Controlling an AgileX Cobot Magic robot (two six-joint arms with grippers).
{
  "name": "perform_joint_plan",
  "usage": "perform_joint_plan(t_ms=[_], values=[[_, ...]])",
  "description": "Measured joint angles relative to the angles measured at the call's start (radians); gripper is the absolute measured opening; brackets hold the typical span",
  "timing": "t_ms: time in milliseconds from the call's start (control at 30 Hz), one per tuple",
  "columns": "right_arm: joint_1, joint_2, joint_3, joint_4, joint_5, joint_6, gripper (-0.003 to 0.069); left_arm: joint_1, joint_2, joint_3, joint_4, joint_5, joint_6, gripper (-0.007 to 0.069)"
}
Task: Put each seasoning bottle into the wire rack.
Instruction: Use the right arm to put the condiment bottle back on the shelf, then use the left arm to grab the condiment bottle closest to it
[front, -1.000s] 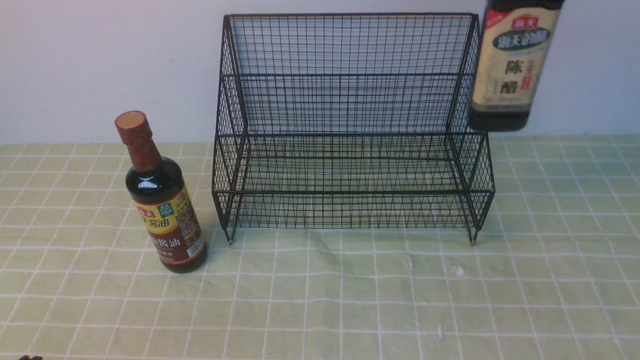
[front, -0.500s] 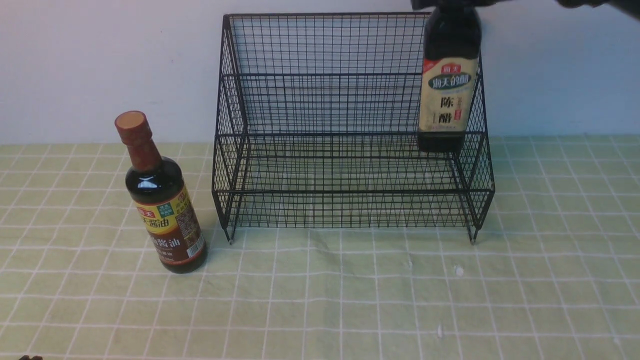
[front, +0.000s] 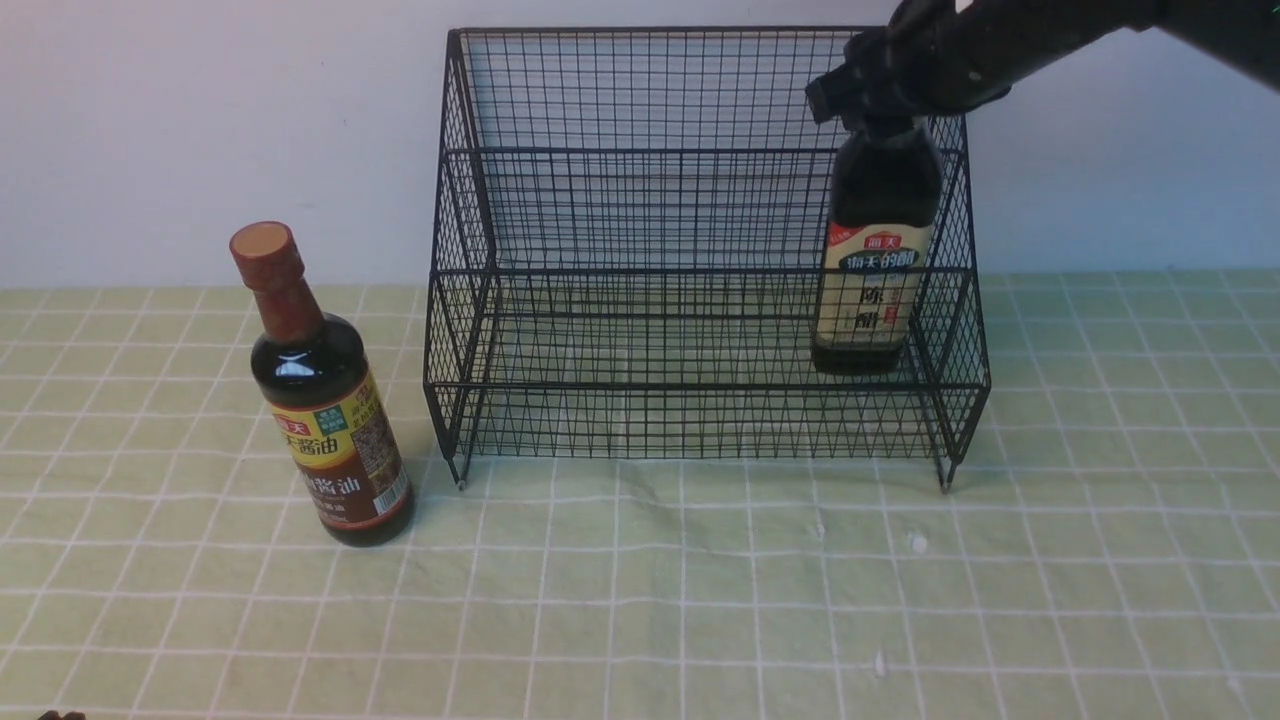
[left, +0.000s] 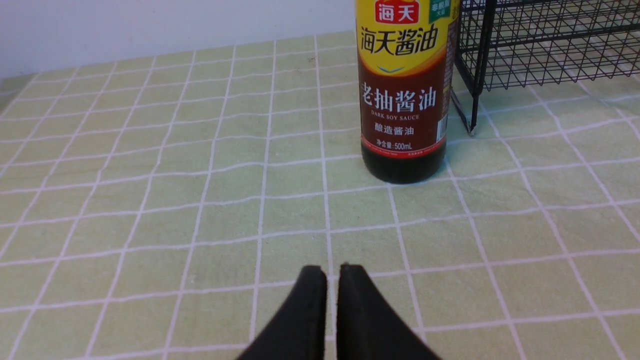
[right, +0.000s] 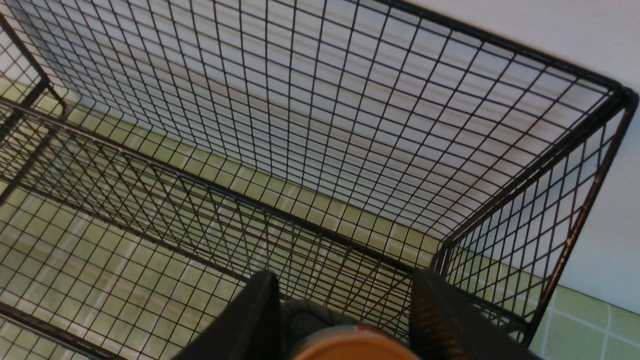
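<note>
The left pincer (left: 332, 272) sits low over the cloth (front: 700, 600), its two black fingers pressed together with nothing between them. Ahead of it and a little to its right stands the soy bottle (front: 325, 400) (left: 402, 90), upright on the cloth, red-brown cap on, well apart from the fingertips. Just to the right of that bottle is the rack (front: 700, 270) (left: 540, 45), whose near left foot is close beside the bottle's base but not touching it.

Inside the rack, at its right end, the vinegar bottle (front: 875, 260) hangs upright directly under the right pincer (front: 880, 95) (right: 345, 305) – base down at the floor of the lower front tier, close to the right side wall. Whether the base rests on the wire I cannot tell. The right pincer grips this bottle at the neck – its fingers (right: 265, 305) flank the tan cap (right: 355, 347) on both sides.
</note>
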Motion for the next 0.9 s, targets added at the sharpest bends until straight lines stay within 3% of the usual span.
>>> perform_joint_plan(t_ms=[100,233,300,500,600,700,800,900], values=[[0.000,0.000,-0.003,0.011,0.019,-0.002,0.0344,0.000,0.000,0.000,0.000,0.000,0.000,0.0017],[0.000,-0.038,-0.007,0.014,0.047,-0.008,0.0475,0.000,0.000,0.000,0.000,0.000,0.000,0.0017],[0.000,-0.079,-0.007,0.014,0.048,-0.008,0.0503,0.000,0.000,0.000,0.000,0.000,0.000,0.0017],[0.000,-0.247,-0.008,0.014,0.052,-0.011,0.0505,0.000,0.000,0.000,0.000,0.000,0.000,0.0017],[0.000,-0.358,-0.008,0.014,0.077,-0.011,0.0440,0.000,0.000,0.000,0.000,0.000,0.000,0.0017],[0.000,-0.479,-0.009,0.014,0.120,-0.011,0.0309,0.000,0.000,0.000,0.000,0.000,0.000,0.0017],[0.000,-0.610,-0.012,0.011,0.169,-0.010,0.0125,0.000,0.000,0.000,0.000,0.000,0.000,0.0017],[0.000,-0.738,-0.016,-0.007,0.203,-0.010,0.0015,0.000,0.000,0.000,0.000,0.000,0.000,0.0017]])
